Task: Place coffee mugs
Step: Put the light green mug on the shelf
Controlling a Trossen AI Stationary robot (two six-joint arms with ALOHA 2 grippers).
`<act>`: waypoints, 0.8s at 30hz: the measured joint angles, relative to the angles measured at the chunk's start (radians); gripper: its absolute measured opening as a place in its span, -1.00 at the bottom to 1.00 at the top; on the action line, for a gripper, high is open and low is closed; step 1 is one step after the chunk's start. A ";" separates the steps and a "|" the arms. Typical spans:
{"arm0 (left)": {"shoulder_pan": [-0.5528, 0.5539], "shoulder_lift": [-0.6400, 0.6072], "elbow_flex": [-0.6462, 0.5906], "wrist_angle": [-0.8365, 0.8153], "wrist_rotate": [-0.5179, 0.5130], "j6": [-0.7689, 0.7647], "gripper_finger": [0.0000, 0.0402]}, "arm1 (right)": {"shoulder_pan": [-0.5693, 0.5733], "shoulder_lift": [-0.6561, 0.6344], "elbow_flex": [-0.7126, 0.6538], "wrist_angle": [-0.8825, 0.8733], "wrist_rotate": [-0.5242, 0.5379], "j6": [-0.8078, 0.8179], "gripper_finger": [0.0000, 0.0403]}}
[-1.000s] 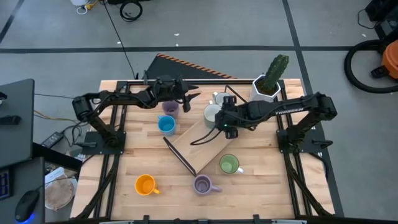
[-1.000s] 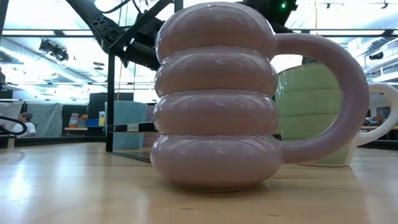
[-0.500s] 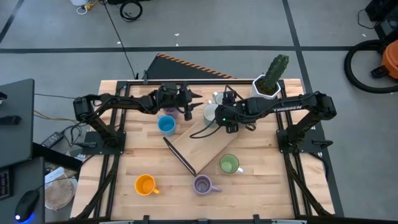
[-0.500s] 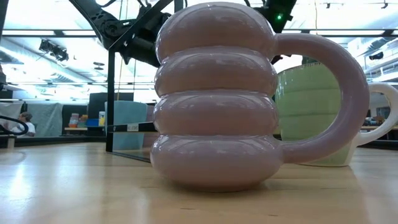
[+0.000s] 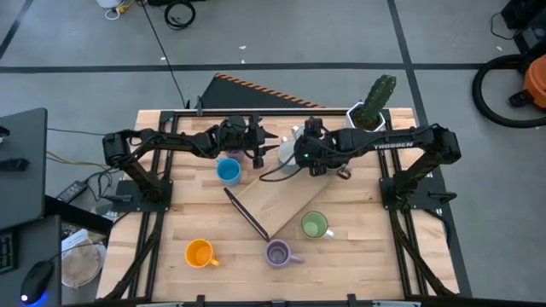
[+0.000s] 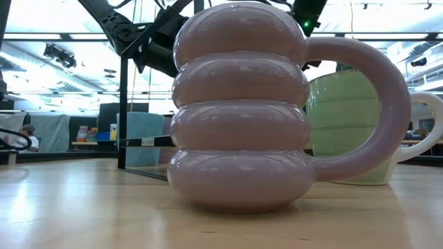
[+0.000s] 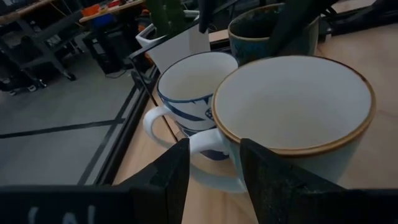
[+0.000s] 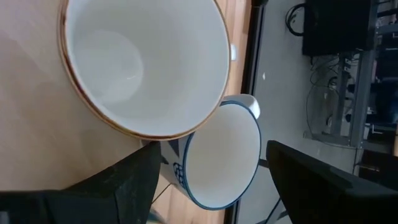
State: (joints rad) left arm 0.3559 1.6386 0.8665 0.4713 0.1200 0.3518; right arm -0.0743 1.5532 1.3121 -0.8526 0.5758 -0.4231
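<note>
A white mug with a brown rim [image 5: 288, 154] stands at the table's far middle, next to a white mug with blue marks [image 5: 300, 134]. My left gripper [image 5: 266, 143] reaches in from the left and is part open by the brown-rimmed mug [image 7: 292, 106]. My right gripper [image 5: 300, 152] hangs open above both mugs [image 8: 143, 62], touching nothing. A dark mug [image 7: 273, 31] stands behind them. A blue mug [image 5: 228, 170], an orange mug [image 5: 199, 252], a lilac mug [image 5: 277, 252] and a green mug [image 5: 314, 225] stand on their bases on the table. My left gripper has nothing between its two fingers [image 7: 168, 180], which come level from the table's left side. The gap between them is empty. The mug stands upright on the table.
A wooden board with a black frame [image 5: 269, 200] lies slanted at the table's middle. A white faceted pot with a cactus [image 5: 367, 115] stands at the far right. In the low view the lilac mug [image 6: 239, 104] fills the foreground, with the green mug [image 6: 346, 124] behind it.
My left gripper has gone toward the table's near edge, up to the brown-rimmed mug. My right gripper has gone toward the far edge and a little left, over the two white mugs. The mugs have stayed in place.
</note>
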 joint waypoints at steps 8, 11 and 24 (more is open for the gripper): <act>-0.012 0.000 0.000 -0.001 0.001 0.001 -0.26 | -0.040 0.000 0.000 0.015 0.000 -0.007 0.47; -0.014 0.000 0.000 -0.002 0.004 -0.004 -0.26 | -0.050 0.000 0.000 0.022 0.008 -0.007 0.47; -0.011 -0.053 0.000 -0.086 -0.073 0.017 -0.26 | 0.030 -0.014 0.009 0.000 0.057 0.029 0.47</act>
State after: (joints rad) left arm 0.3449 1.5859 0.8665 0.3849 0.0470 0.3689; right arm -0.0445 1.5391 1.3213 -0.8523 0.6327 -0.3940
